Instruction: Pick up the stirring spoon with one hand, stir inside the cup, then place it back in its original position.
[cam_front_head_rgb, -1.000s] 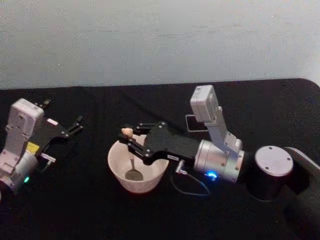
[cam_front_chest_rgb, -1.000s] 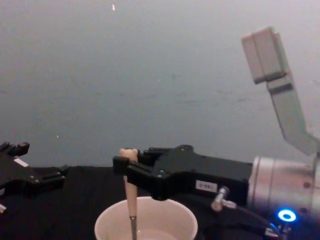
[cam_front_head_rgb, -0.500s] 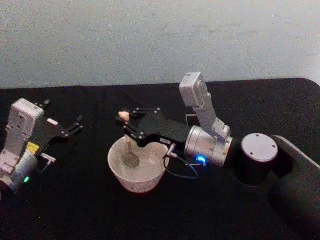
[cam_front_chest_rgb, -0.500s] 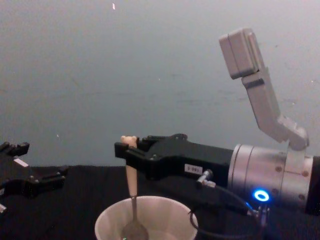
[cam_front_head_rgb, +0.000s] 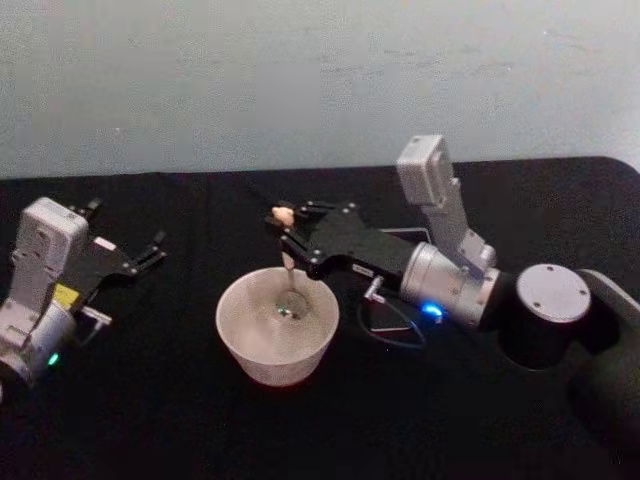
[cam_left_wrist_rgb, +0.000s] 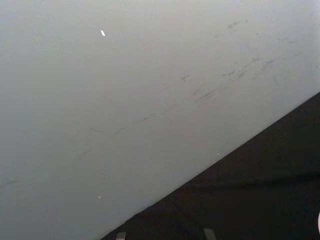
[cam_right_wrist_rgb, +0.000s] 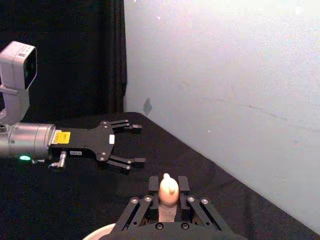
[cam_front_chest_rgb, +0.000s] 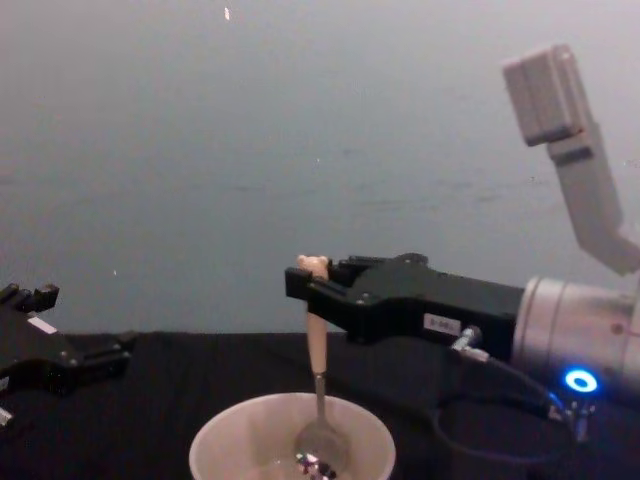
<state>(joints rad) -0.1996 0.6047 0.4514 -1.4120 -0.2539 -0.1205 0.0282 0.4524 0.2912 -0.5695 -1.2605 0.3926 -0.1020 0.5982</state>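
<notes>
Stirring spoon (cam_front_chest_rgb: 316, 345) in cup (cam_front_chest_rgb: 228, 440) (chest view)

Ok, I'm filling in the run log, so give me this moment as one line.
step: stir | right gripper: shut on stirring spoon, bowl down inside cup | left gripper: open, idle at table's left

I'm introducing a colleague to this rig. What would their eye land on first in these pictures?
The right gripper, reaching in from the right, pinches the stirring spoon nearly upright by its bear-topped handle, bowl dipped into the cream cup at the middle of the black table. Off to the left, the left gripper hovers open and idle.
</notes>
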